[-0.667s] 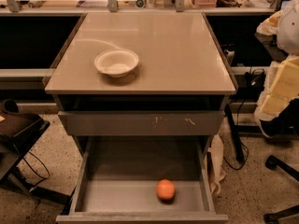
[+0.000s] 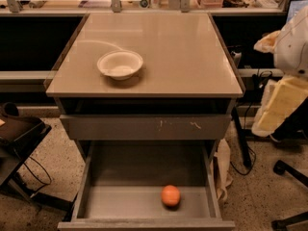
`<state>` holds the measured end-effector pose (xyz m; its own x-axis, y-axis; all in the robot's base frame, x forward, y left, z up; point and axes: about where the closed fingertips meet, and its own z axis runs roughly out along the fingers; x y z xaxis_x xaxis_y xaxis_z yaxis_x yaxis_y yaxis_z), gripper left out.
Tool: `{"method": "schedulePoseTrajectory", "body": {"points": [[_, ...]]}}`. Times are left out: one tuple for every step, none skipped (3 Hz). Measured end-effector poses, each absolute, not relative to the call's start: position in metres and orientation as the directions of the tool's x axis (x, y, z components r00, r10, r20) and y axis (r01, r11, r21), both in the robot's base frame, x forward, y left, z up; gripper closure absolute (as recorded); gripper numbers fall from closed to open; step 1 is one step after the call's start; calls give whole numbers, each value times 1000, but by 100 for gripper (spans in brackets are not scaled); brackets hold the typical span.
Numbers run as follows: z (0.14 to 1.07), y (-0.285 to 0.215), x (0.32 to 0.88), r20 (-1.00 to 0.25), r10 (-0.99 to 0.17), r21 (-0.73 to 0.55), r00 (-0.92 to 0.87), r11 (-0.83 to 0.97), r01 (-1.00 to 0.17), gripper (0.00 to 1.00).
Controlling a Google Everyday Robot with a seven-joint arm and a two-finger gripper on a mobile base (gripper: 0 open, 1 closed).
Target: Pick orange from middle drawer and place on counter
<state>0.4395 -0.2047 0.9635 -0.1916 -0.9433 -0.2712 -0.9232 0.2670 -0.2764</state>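
At the front right of the wide grey middle drawer [image 2: 120, 203], the small round bright orange [image 2: 170, 196] lies unmoved. The gripper [image 2: 283, 105], seemingly the pale yellowish form at the right edge, has dipped slightly; it is fully open. Reach barely begun; the glossy beige counter [image 2: 183, 57] waits.

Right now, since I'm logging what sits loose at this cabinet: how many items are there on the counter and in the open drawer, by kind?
orange: 1, in the middle drawer
white bowl: 1, on the counter
Total: 2
The pincer is in view, fully open and empty, so nothing is being held.
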Motion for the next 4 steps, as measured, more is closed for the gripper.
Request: {"method": "schedulePoseTrajectory", "body": {"points": [[882, -188, 441, -383, -903, -172, -194, 276, -946, 0], [749, -163, 438, -498, -825, -1, -268, 309, -951, 0], [749, -163, 439, -499, -824, -2, -268, 311, -951, 0], [740, -168, 454, -552, -778, -28, -301, 377, -926, 0]]}}
